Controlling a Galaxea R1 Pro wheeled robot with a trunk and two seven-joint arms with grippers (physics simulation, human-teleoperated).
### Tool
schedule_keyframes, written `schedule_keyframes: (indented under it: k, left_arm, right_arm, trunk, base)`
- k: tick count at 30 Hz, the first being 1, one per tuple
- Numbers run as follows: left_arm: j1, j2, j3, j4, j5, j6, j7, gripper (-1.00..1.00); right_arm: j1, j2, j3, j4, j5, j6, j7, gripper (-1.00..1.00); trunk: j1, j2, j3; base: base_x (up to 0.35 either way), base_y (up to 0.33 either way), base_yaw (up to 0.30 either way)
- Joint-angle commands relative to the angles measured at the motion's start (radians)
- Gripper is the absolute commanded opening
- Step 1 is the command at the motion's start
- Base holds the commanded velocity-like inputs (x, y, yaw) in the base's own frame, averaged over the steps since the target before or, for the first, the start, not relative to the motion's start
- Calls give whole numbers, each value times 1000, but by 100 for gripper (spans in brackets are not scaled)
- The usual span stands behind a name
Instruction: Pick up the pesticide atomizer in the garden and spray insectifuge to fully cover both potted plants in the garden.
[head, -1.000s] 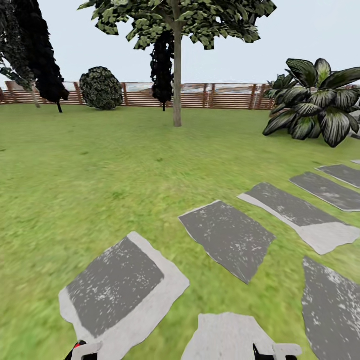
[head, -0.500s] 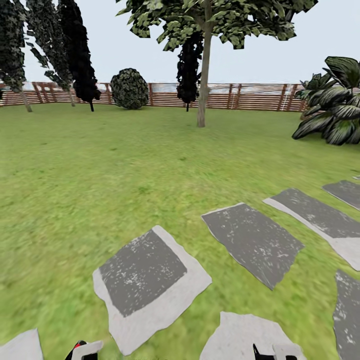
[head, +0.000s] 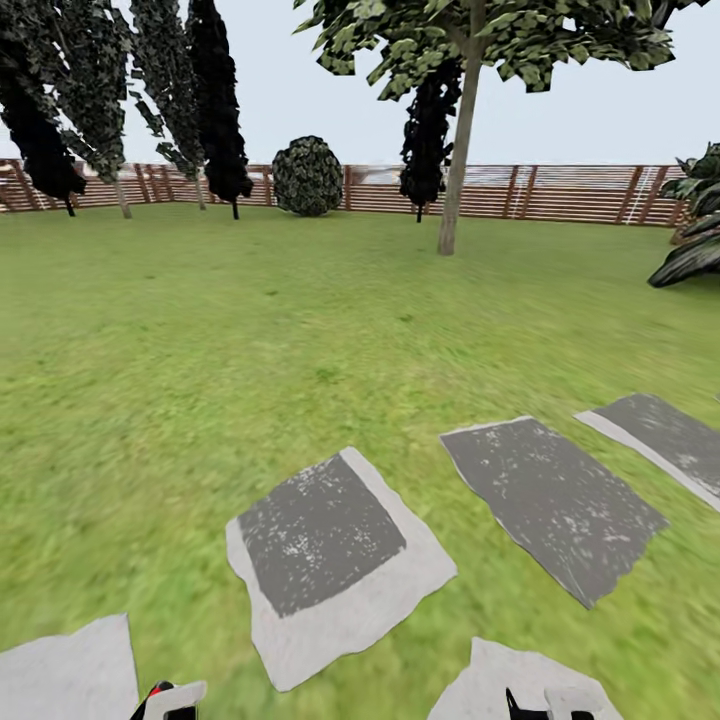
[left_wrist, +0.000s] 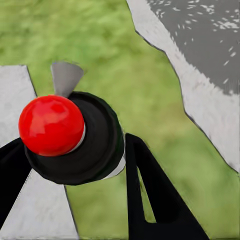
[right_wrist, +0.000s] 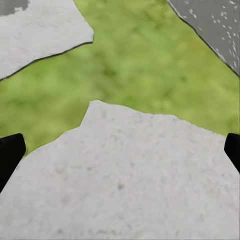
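In the left wrist view my left gripper (left_wrist: 75, 170) is shut on the pesticide atomizer (left_wrist: 90, 145), a dark round bottle seen from above. It has a red ball top and a grey nozzle cone. A black finger (left_wrist: 155, 200) presses on each side of it. My right gripper (right_wrist: 120, 150) is open over a pale stepping stone (right_wrist: 125, 180), its black fingertips far apart with nothing between them. The head view's bottom edge shows the tops of the left gripper (head: 165, 700) and right gripper (head: 550, 705). Both potted plants are out of view.
Green lawn (head: 250, 350) stretches to a brown slatted fence (head: 560, 192). Grey stepping stones (head: 335, 555) run off to the right. A tree trunk (head: 455, 170) stands mid-lawn, with dark conifers (head: 215, 110) and a round bush (head: 307, 177) by the fence. A big striped-leaf shrub (head: 695, 235) is at the right edge.
The camera has turned left: tree, fence and stones slide rightward in the picture, the big shrub nearly leaves at the right, and more conifers appear at the left.
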Motion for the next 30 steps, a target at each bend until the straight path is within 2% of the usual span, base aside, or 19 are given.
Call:
schedule_keyframes:
  k: [1,7,19,30]
  left_arm:
    - [-1,0,0,1,2,-3,1,-100]
    - [0,0,0,1,2,-5,1,-100]
    - [0,0,-1,1,6,-4,1,-100]
    - [-1,0,0,1,6,-5,1,-100]
  right_arm:
    - [0,0,-4,0,9,-3,0,100]
    - [0,0,-4,0,9,-3,0,100]
    - [0,0,-4,0,9,-4,0,100]
    - [0,0,-4,0,9,-4,0,100]
  trunk:
    - [0,0,-1]
    - [0,0,-4]
    - [-46,84,27]
    - [-46,84,24]
  base:
    - [0,0,278]
    - [0,0,278]
    - [0,0,279]
    - [0,0,279]
